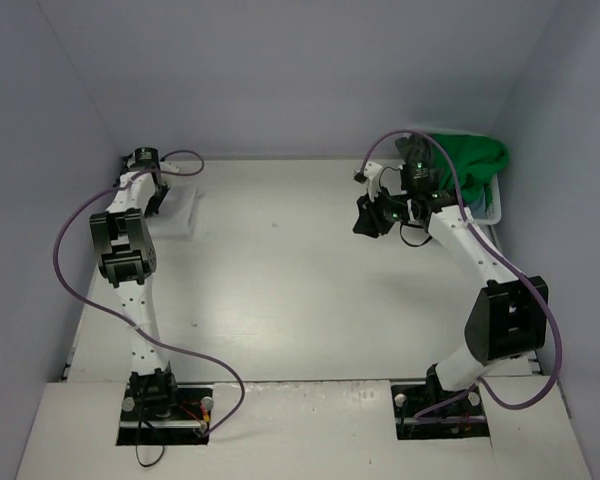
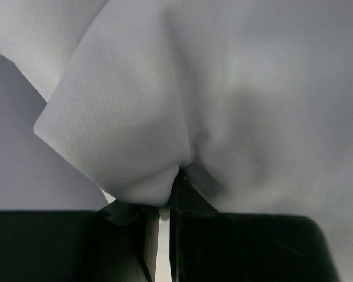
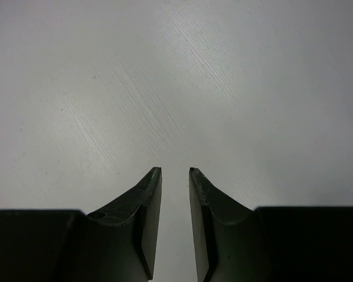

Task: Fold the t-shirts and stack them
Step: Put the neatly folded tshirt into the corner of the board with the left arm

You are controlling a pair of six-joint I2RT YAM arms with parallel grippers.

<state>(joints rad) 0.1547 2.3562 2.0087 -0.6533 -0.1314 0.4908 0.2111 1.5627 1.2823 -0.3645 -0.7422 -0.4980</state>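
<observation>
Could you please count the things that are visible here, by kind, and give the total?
Shirts: 2 (white soft cloth shirt, bright green soft cloth shirt)
White plastic laundry basket: 1
Robot arms: 2 (left arm, right arm)
Total: 5

The left arm [image 1: 140, 310] and right arm [image 1: 475, 250] are slim white links joined by boxy black joint housings (the bases [image 1: 152, 390] are black as well). A purple cable [image 1: 65, 275] trails loosely along each. Small green lights [image 1: 416, 165] glow near the right wrist. The right end effector [image 3: 175, 171] has matte black fingers [image 3: 148, 205] tapering to wedge tips.
</observation>
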